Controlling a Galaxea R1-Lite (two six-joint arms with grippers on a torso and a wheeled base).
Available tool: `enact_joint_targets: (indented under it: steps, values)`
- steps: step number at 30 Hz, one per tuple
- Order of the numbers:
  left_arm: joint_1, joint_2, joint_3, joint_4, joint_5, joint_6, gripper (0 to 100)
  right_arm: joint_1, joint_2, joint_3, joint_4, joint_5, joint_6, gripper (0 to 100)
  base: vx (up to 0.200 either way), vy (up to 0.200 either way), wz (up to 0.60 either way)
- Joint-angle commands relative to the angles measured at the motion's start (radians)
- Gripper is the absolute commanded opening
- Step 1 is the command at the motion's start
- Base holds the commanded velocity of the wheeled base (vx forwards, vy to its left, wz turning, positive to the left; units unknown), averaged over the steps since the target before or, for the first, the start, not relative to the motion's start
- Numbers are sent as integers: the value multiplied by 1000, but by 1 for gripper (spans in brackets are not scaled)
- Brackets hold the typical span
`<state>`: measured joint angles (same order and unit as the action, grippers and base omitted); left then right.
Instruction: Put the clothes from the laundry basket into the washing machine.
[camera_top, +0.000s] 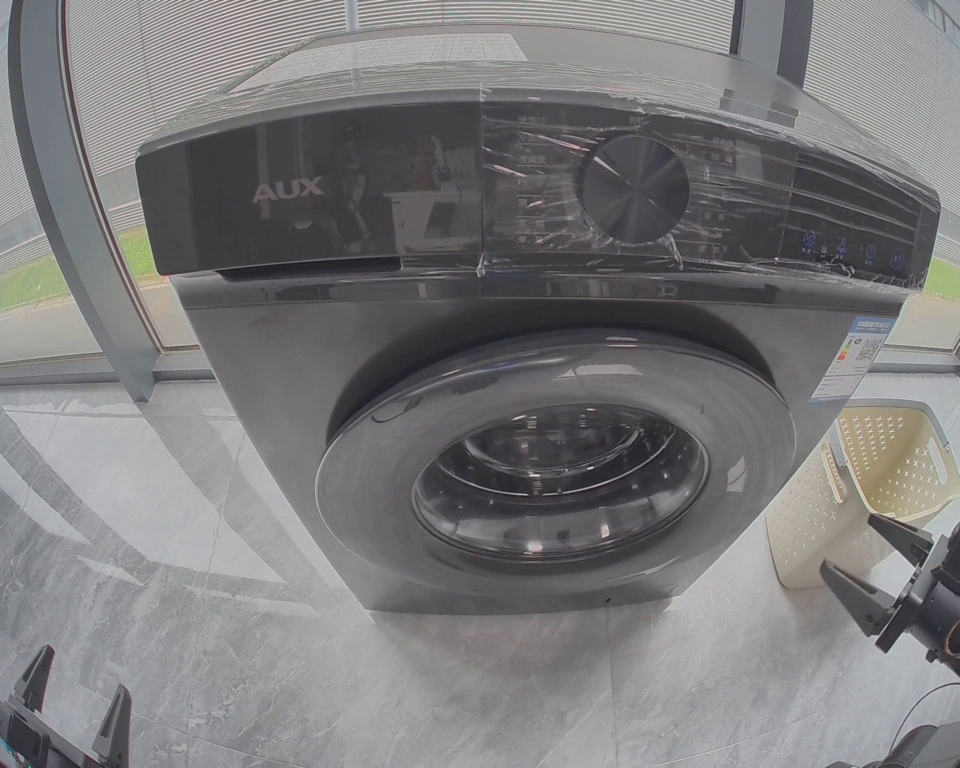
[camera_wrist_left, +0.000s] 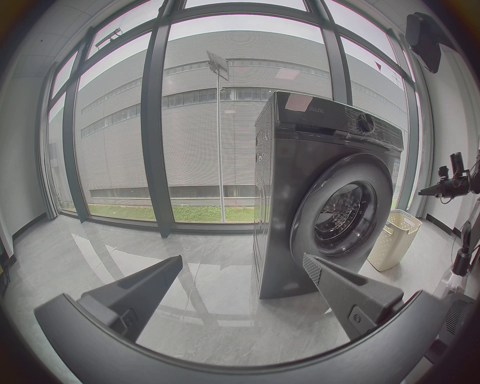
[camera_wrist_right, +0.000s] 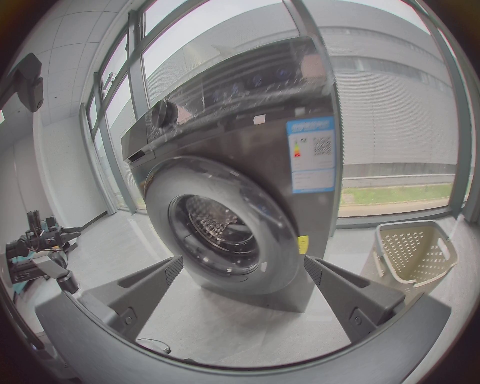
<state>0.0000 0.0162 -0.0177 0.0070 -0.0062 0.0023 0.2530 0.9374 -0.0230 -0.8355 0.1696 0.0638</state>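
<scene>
Left gripper (camera_top: 72, 700): fingers apart. Left wrist view: open floor (camera_wrist_left: 215, 295) beyond fingertips, up to washing machine (camera_wrist_left: 320, 200) side panel. Round door (camera_top: 556, 470) shut, ahead between both grippers. Right gripper (camera_top: 850, 548): fingers apart. Laundry basket (camera_top: 800, 520) off to the right, beside machine's right edge. Right wrist view: machine's round door between the fingers.

Bright, even daylight pours through tall windows (camera_wrist_left: 115, 150) behind the washing machine (camera_top: 300, 380), glinting off its door glass (camera_top: 560, 480) and the glossy floor (camera_top: 150, 560), while wide-angle lenses bow straight lines and darken the wrist views' corners.
</scene>
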Motion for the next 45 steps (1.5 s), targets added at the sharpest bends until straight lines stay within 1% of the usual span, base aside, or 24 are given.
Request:
enact_joint_targets:
  steps: [1, 9, 12, 14, 18, 20, 21, 22, 23, 24, 25, 26, 27, 28, 29, 31, 32, 34, 35, 36, 38, 39, 43, 45]
  values:
    - [0, -13, 16, 1, -1, 1, 100, -164, -427, 23, 196, 59, -32, 100, 0, 0, 0]
    - [0, -13, 16, -1, -1, -1, 100, -202, -793, -14, 550, 62, -32, 100, 0, 0, 0]
    - [0, -13, 16, -1, -1, -1, 100, -202, -867, -6, 619, 62, -32, 100, 0, 0, 0]
    - [0, -13, 16, 1, -1, -1, 100, -244, -924, 17, 674, 73, -32, 100, 0, 0, 0]
    - [0, -13, 16, -1, 0, -2, 100, -248, -934, 23, 765, 64, -32, 100, 0, 0, 0]
    - [0, -13, 16, -1, 2, -4, 100, -250, -934, 23, 762, 11, -30, 100, 0, 0, 0]
    - [0, -13, 16, 1, 3, -4, 100, -250, -933, 23, 771, -44, -33, 100, 0, 0, 0]
    - [0, -13, 16, -1, 3, -4, 100, -250, -933, 23, 773, -61, -35, 100, 0, 0, 0]
    - [0, -13, 16, -1, 3, -7, 100, -250, -933, 14, 800, -145, -36, 100, 0, 0, 0]
    - [0, -13, 16, -1, 3, -7, 100, -248, -933, 6, 820, -182, -35, 100, 0, 0, 0]
    - [0, -13, 16, 1, 3, -7, 100, -248, -928, -6, 857, -245, -30, 100, 0, 0, 0]
    - [0, -13, 16, 1, 3, -7, 100, -250, -924, -15, 878, -278, -24, 100, 0, 0, 0]
    - [0, -15, 16, -1, 3, -7, 100, -248, -918, -23, 900, -285, -21, 100, 0, 0, 0]
    - [0, -13, 16, 1, 3, -7, 100, -248, -918, -25, 901, -277, -25, 100, 0, 0, 0]
    - [0, -13, 16, 1, 3, -5, 100, -248, -919, -12, 891, -240, -29, 100, 0, 0, 0]
    - [0, -13, 16, -1, 2, -4, 100, -248, -918, 11, 880, -127, -81, 100, 0, 0, 0]
    - [0, -15, 16, -1, 2, -5, 100, -250, -919, 8, 874, -111, -88, 100, 0, 0, 0]
    - [0, -13, 16, -1, 3, -10, 100, -258, -913, 5, 882, -174, -45, 100, 0, 0, 0]
    - [0, -13, 16, -1, 3, -12, 100, -258, -911, 5, 883, -191, -39, 100, 0, 0, 0]
    - [0, -13, 16, -1, 3, -13, 100, -253, -913, 3, 886, -190, -52, 100, 0, 0, 0]
    - [0, -13, 16, 1, 5, -18, 100, -250, -918, 12, 862, -156, -78, 100, 0, 0, 0]
    - [0, -13, 16, 1, 5, -19, 100, -250, -918, 15, 852, -147, -76, 100, 0, 0, 0]
    - [0, -13, 16, -1, 5, -18, 100, -248, -918, 23, 834, -143, -76, 100, 0, 0, 0]
    - [0, -13, 15, 1, 3, -22, 100, -250, -918, 23, 834, -157, -73, 100, 0, 0, 0]
